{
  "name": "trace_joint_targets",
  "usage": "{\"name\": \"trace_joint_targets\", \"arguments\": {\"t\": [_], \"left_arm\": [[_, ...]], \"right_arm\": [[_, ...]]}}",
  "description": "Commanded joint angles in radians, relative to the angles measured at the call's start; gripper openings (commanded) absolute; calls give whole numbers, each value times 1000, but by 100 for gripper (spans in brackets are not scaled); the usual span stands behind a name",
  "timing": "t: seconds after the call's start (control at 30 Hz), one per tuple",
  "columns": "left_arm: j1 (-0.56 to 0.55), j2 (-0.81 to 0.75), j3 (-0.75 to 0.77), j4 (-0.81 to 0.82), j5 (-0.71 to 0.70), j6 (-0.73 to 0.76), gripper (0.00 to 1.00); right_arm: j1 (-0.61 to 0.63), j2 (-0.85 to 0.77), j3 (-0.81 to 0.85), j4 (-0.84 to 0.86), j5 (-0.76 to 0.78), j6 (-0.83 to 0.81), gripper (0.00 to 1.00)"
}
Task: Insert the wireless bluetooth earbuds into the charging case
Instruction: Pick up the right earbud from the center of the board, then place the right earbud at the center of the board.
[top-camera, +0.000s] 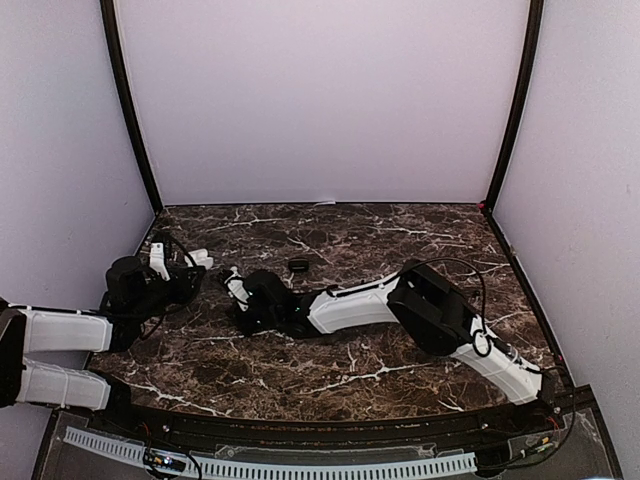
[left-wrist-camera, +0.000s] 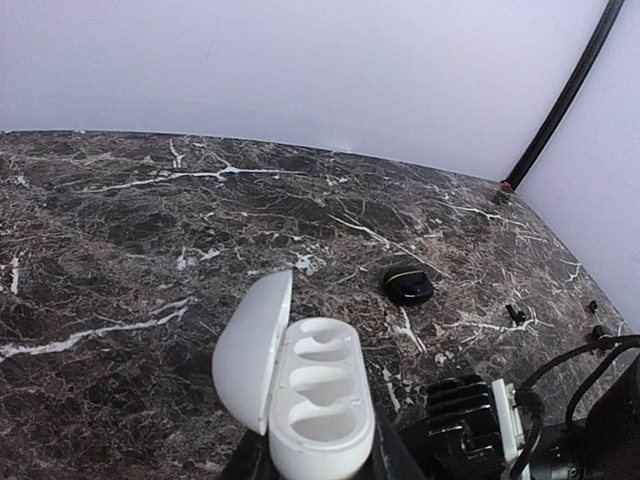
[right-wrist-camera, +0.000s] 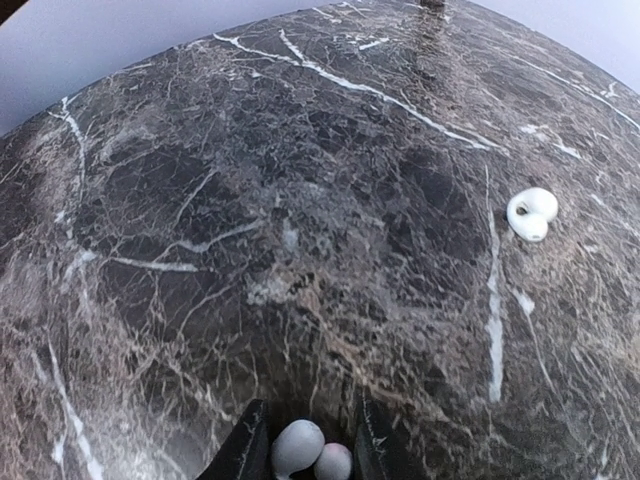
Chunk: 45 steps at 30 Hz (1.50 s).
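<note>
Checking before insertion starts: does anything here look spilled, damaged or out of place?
Nothing looks damaged. One white plastic earbud lies loose on the dark marble table, and tiny black earbuds lie scattered apart from the black pebble-shaped case.

Two robot arms are in view: one left arm (top-camera: 65, 330) and one right arm (top-camera: 350, 305).

There are two cases: one white charging case (left-wrist-camera: 310, 400) with its lid open, and one black case (left-wrist-camera: 408, 285) that is closed.

There are two white earbuds: a first white earbud (right-wrist-camera: 532, 213) and a second white earbud (right-wrist-camera: 298, 447).

Two tiny black earbuds can be counted: a first black earbud (left-wrist-camera: 515, 313) and a second black earbud (left-wrist-camera: 592, 305). A third dark speck near them is too small to tell.

There is one marble table top (top-camera: 400, 380).

Two black corner posts show: a left post (top-camera: 130, 110) and a right post (top-camera: 515, 100).
</note>
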Motion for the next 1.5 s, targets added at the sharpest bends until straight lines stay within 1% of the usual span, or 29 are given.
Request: {"name": "trace_joint_targets", "arguments": {"t": [0.0,0.07,0.2,0.33,0.43,0.53,0.67,0.8,0.93,1.03,1.13,1.2,1.3,1.47], "left_arm": [[5,25,-12,57,96,34,8],[2,59,-10,93,159,30,7],[-16,126,-9,169,241,23,7],[-77,178,1,216,264,49,7],[-141,240,30,222,263,76,7],[-189,306,54,265,305,81,6],[-240,381,61,369,382,92,6],[-281,451,82,396,424,131,6],[-314,517,123,405,473,130,6],[-335,539,156,355,475,160,6],[-365,549,190,282,471,182,6],[-369,548,189,280,471,186,6],[-369,541,186,278,466,193,6],[-369,537,188,266,460,202,6]], "right_arm": [[4,-128,-167,-33,14,1,26],[4,-201,-268,0,31,-3,26],[3,-364,-503,78,59,-2,26],[-1,-527,-758,142,80,30,25],[-6,-635,-920,151,108,67,26],[-15,-732,-1051,161,132,102,26],[-28,-851,-1180,175,138,129,27],[-41,-924,-1244,172,100,135,28],[-65,-965,-1256,150,28,144,33],[-85,-981,-1247,122,-23,155,41],[-113,-986,-1220,78,-43,183,54],[-134,-989,-1204,55,-60,194,57],[-149,-1000,-1201,52,-95,163,58],[-150,-1016,-1221,24,-180,21,53]]}}
